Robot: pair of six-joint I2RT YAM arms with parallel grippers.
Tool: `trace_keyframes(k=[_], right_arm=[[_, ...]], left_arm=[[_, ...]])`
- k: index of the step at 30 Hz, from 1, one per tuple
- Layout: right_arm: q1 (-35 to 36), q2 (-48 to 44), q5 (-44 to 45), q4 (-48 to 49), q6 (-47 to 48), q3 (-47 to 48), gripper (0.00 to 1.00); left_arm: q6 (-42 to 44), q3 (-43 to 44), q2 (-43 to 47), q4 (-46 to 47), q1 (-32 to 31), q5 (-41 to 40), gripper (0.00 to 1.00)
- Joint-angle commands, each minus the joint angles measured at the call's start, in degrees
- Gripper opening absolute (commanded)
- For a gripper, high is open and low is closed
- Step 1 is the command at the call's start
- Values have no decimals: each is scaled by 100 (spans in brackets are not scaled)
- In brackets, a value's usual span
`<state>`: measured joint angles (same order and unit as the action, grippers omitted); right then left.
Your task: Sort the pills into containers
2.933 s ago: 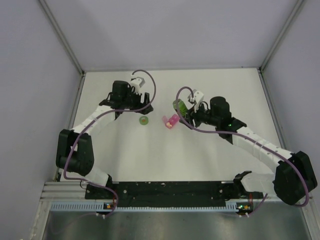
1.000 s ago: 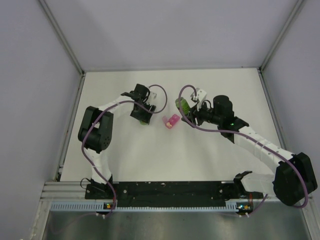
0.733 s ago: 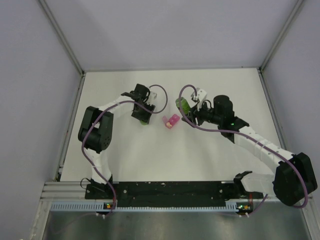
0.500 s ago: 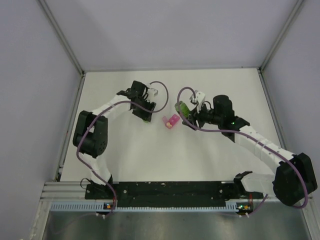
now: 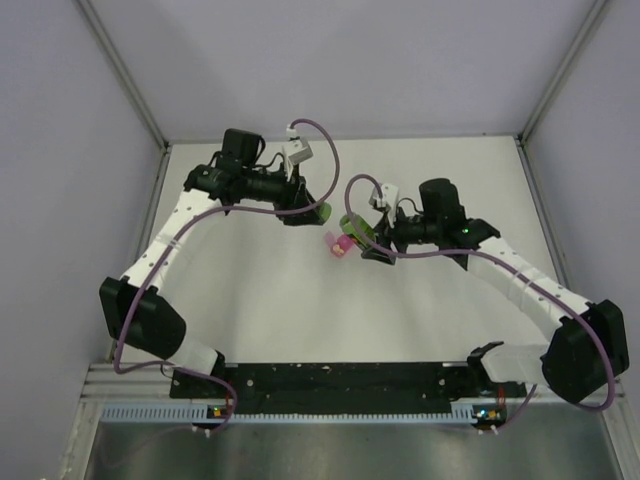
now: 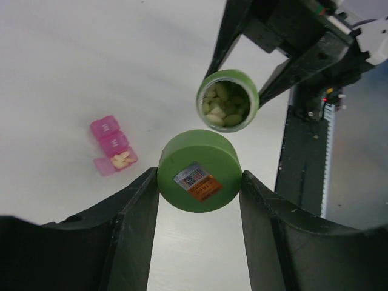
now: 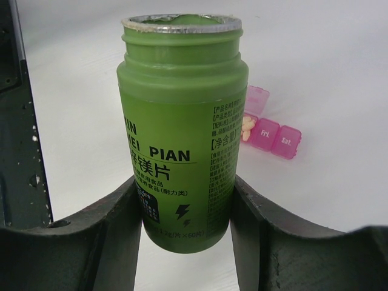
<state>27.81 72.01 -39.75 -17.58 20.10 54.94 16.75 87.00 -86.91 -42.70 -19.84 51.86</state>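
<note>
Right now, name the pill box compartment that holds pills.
The open end compartment of the pink pill box, beside Fri: pale pills show inside. Fri and Sat are shut.

Pink pill box (image 6: 113, 145) lies flat, pale pills (image 6: 121, 160) in its open end compartment.
</note>
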Motion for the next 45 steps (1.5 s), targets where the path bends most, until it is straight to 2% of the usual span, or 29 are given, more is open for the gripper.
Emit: trace_keyframes(k=[1,10,20,30,45], right_arm=[[198,50,-332,-70,231,421,0],[514,191,-279,-96,249,614,0],[743,270,-156,-184,337,729,0],[769,270,-60,-316,416,782,0],[813,349,-103,-395,434,826,0]], left_arm=[[-206,45,-124,32,-12,1545,0],[-524,-236,-80,499,-126,1662,0],[-173,-280,-36,218,-222,1327,0],[451,-78,-159,-555,-310,1143,0],[487,-34,-194,-520,-521,800,0]])
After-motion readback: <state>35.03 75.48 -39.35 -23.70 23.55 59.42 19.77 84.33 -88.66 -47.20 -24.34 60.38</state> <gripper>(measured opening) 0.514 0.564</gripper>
